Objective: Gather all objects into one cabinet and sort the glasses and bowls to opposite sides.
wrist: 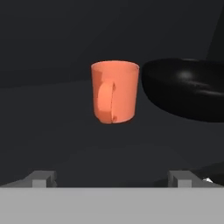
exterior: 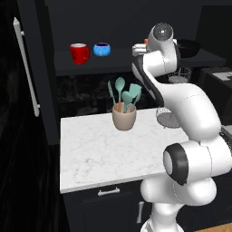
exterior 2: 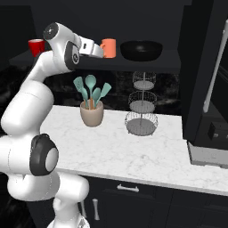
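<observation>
On the dark shelf (exterior 2: pixel 147 65) of the open black cabinet, an orange mug (exterior 2: pixel 108 48) stands upright just left of the wide black bowl (exterior 2: pixel 141 50). In the hand view the orange mug (wrist: pixel 114 92) sits dead ahead with its handle facing me, the black bowl (wrist: pixel 188 89) close on its right. My gripper (exterior 2: pixel 99 53) hovers a short way in front of the mug, open and empty, its fingertips (wrist: pixel 41 178) spread wide. Further left on the shelf are a red mug (exterior: pixel 79 53) and a small blue bowl (exterior: pixel 102 49).
A beige crock with teal spatulas (exterior: pixel 124 115) and a wire tiered basket (exterior 2: pixel 142 107) stand on the white marble counter (exterior: pixel 90 154) below the shelf. The cabinet door with its white bar handle (exterior: pixel 25 68) hangs open at the left. Drawers lie under the counter.
</observation>
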